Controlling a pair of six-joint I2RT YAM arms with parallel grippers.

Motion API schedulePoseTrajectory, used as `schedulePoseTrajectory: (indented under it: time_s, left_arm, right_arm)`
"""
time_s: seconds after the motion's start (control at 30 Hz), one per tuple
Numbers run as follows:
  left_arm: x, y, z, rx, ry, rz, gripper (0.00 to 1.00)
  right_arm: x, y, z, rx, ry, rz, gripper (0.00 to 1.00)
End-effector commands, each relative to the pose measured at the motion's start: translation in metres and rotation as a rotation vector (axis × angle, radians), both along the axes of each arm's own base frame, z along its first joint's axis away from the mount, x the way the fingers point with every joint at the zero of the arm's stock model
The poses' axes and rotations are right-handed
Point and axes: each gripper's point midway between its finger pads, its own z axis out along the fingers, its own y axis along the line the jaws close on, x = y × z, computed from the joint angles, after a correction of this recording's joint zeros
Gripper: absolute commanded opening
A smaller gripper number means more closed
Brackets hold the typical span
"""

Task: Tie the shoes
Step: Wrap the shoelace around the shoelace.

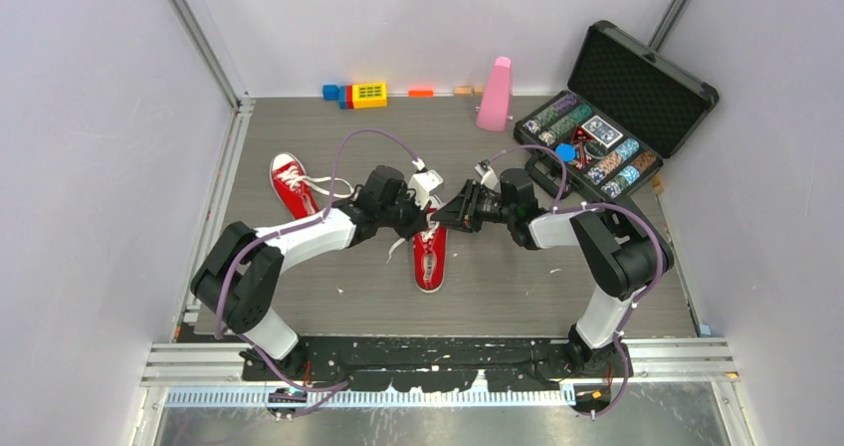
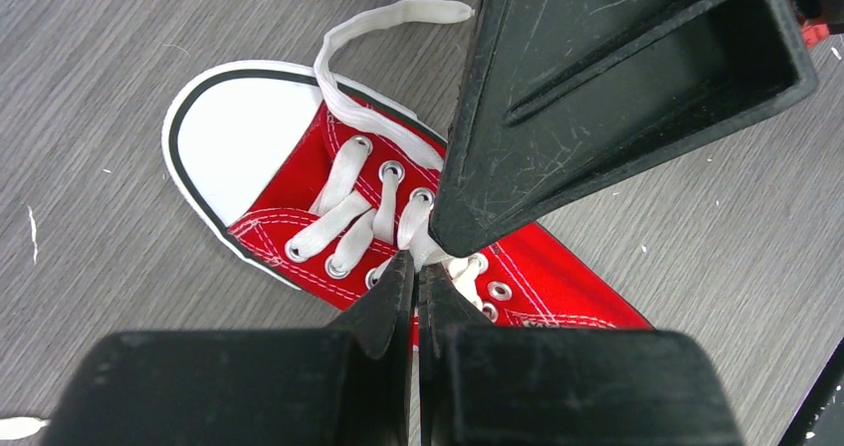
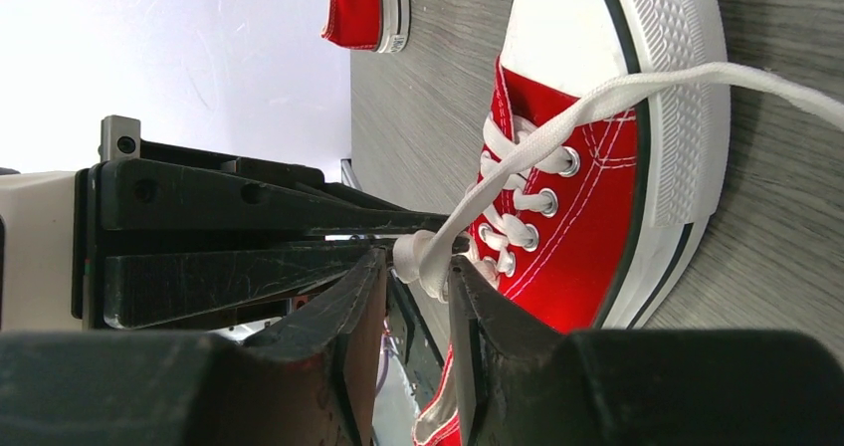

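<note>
Pair of red canvas sneakers with white toe caps, soles and laces: one shoe (image 1: 430, 259) mid-table under both arms, the other shoe (image 1: 291, 185) well apart at left rear. Left gripper (image 2: 416, 267) is pressed together, pinching the lace (image 2: 398, 12) just above the eyelets. Right gripper (image 3: 418, 277) meets it there, fingers slightly spread around the same lace.

Far shoe (image 3: 364, 8) cut off at right wrist view's top

Bright even light, soft shadows; overhead view sharp, wrist views possibly soft near bottom edge
</note>
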Motion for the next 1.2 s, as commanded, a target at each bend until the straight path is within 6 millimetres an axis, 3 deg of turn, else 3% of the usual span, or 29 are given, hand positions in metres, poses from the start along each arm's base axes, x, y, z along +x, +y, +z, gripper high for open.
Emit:
schedulePoseTrajectory:
  time_s: [0.0, 0.27, 0.97, 1.17]
  left_arm:
    - [0.007, -0.005, 0.034, -0.063, -0.077, 0.005, 0.00]
    - [0.005, -0.008, 0.039, -0.084, -0.092, -0.009, 0.00]
    - [0.012, -0.010, 0.020, -0.038, -0.064, -0.009, 0.00]
    - [0.013, -0.012, 0.025, -0.055, -0.074, -0.013, 0.00]
  right_arm:
    - [0.011, 0.006, 0.022, 0.042, -0.072, 0.008, 0.35]
    - [0.013, 0.009, 0.027, 0.058, -0.067, 0.012, 0.36]
    - [0.018, 0.016, 0.021, 0.086, -0.059, 0.026, 0.39]
    - [0.019, 0.017, 0.018, 0.085, -0.051, 0.027, 0.40]
